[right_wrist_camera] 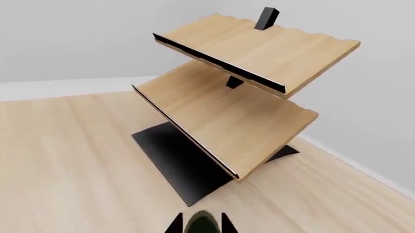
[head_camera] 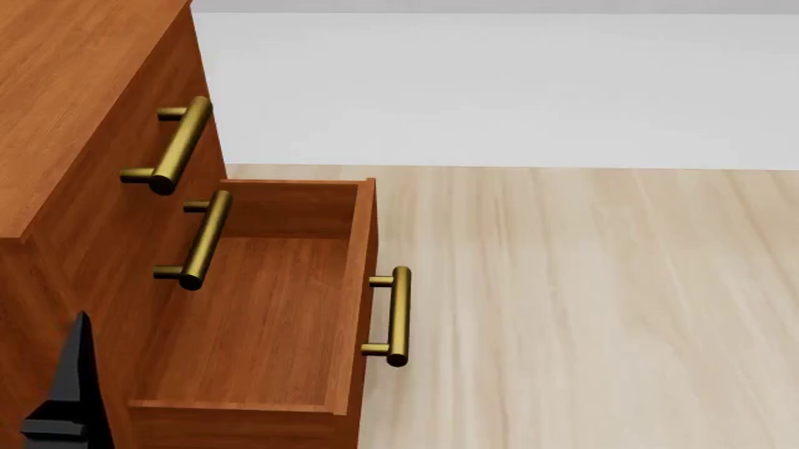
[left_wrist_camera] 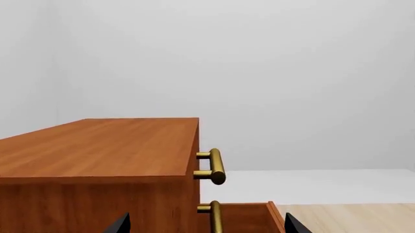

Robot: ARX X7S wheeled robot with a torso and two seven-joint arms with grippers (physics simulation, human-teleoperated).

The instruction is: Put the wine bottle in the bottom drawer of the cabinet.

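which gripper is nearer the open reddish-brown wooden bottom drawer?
Left. The left gripper sits beside the cabinet, above the bottom drawer; the right gripper faces a pale wooden rack elsewhere.

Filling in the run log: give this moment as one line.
bottom drawer: open, empty | wine bottle: between right gripper fingers | rack: bare | left gripper: by cabinet

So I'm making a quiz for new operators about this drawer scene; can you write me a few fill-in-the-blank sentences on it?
1. The reddish-brown wooden cabinet has ___ brass bar handles in the head view.
2. Its lowest drawer, a shallow wooden box, is pulled ___.
3. Inside, that drawer holds ___.
4. The pale light-wood slanted rack has ___ shelves.

Missing words: three; open; nothing; two
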